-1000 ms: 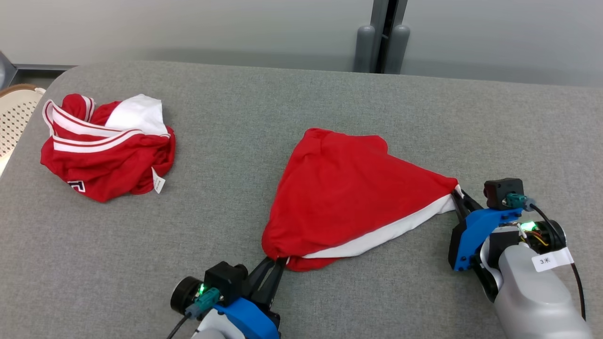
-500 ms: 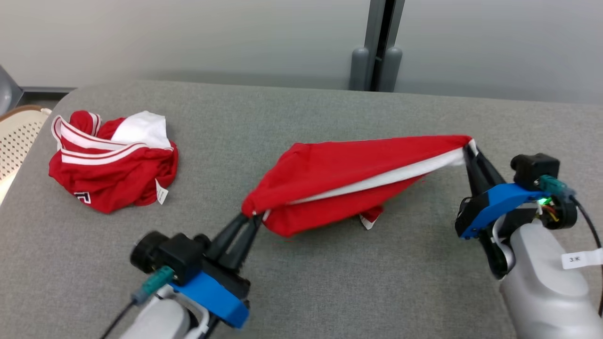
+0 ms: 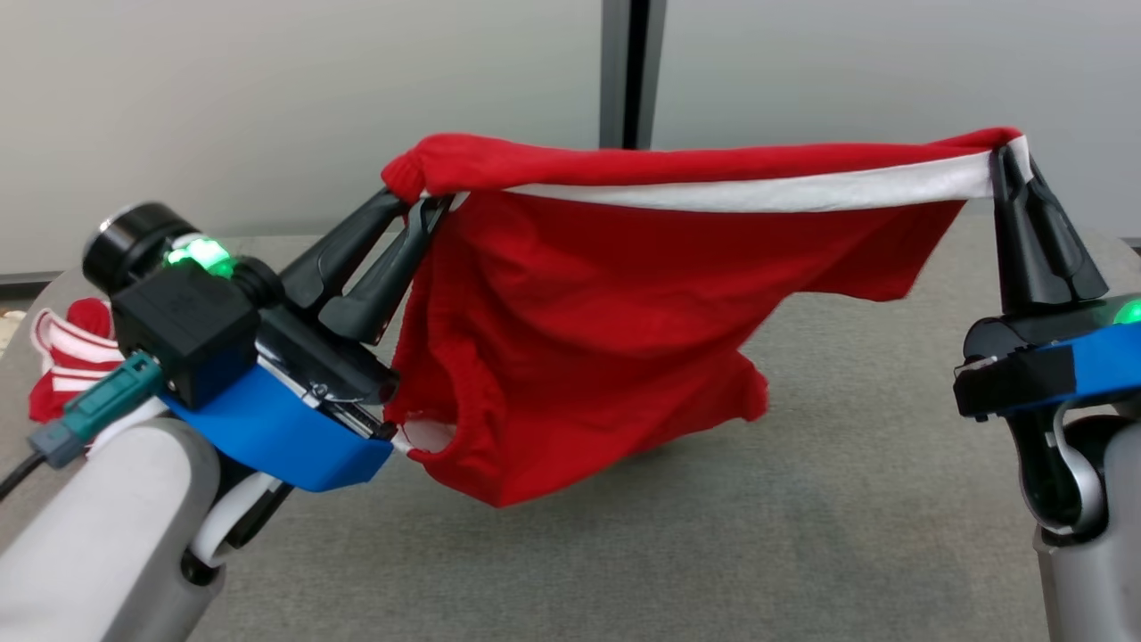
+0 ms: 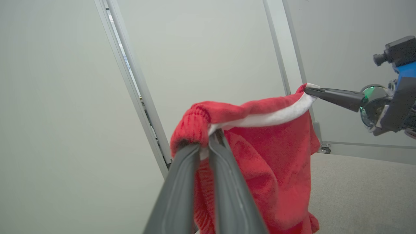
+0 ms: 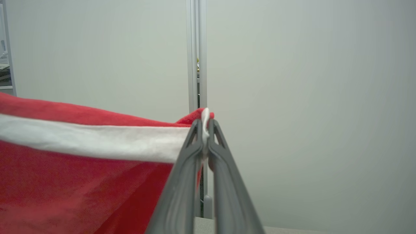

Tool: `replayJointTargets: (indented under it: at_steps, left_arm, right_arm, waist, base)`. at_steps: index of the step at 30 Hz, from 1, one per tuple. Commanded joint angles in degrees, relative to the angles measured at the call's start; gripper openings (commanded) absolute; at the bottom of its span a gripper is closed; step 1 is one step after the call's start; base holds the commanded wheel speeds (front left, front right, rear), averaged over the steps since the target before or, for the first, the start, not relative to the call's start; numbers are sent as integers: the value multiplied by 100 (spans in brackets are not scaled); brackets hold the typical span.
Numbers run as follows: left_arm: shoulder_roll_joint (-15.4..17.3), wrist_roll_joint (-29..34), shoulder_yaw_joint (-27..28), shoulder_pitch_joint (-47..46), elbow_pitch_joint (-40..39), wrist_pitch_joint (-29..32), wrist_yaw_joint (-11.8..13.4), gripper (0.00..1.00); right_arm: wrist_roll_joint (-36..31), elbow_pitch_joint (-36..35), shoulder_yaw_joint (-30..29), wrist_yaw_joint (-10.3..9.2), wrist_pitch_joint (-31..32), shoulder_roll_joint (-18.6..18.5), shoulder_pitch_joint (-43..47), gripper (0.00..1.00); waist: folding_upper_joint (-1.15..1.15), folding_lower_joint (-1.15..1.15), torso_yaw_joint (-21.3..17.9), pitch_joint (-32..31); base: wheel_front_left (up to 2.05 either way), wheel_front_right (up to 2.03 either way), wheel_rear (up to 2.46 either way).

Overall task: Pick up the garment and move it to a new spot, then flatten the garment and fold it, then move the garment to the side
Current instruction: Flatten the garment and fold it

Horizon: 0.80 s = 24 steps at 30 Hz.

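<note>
The garment (image 3: 624, 321) is red with a white band along its top edge. It hangs in the air above the grey table (image 3: 802, 499), stretched between both grippers. My left gripper (image 3: 419, 203) is shut on its bunched left corner, seen close up in the left wrist view (image 4: 204, 143). My right gripper (image 3: 1012, 160) is shut on the right corner where the white band ends (image 5: 204, 125). The lower part of the garment (image 4: 276, 182) droops toward the table; I cannot tell whether its lowest fold touches it.
A second red and white garment (image 3: 67, 366) lies crumpled at the table's left edge, partly hidden behind my left arm. A pale wall with a dark vertical post (image 3: 631, 71) stands behind the table. Open grey surface lies below and to the right of the hanging cloth.
Both grippers have risen with the garment, lifting it off the table until it hangs stretched between them. The head camera has tilted up, so the scene has shifted.
</note>
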Motion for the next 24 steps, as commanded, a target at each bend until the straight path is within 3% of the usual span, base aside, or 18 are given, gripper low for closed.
replayJointTargets:
  at_steps: [1, 5, 9, 14, 18, 24]
  left_arm:
    - [55, -46, 32, -149, -157, 130, 6, 0]
    - [174, -117, 85, -473, -435, 452, 7, 0]
    - [8, -420, 81, -744, -351, 606, 4, 0]
    - [-173, -734, 68, -1300, 109, 770, 0, 0]
    - [-295, -849, 3, -2118, 651, 811, -2, 0]
    - [-643, -566, -9, -3476, 1675, 299, -4, 0]
  right_arm:
    - [-42, -419, -38, -1, 187, 78, 180, 0]
    - [-110, -1369, -60, -1, 677, 257, 390, 0]
    - [-314, -1576, -91, -1, 961, 360, 326, 0]
    - [-400, -1160, -47, -1, 976, 463, -295, 0]
    - [-587, -583, -160, -1, 804, 468, -1303, 0]
    - [-1156, 103, -422, -1, 196, 531, -2904, 0]
  waist:
    - [0, 1, -118, -27]
    - [0, 1, -283, 142]
    - [0, 1, -399, 449]
    - [0, 1, -511, 1008]
    - [0, 1, -595, 1452]
    - [0, 1, -718, 1867]
  base:
    - [0, 0, 0]
    - [0, 0, 0]
    - [0, 0, 0]
    - [0, 0, 0]
    - [0, 0, 0]
    - [0, 0, 0]
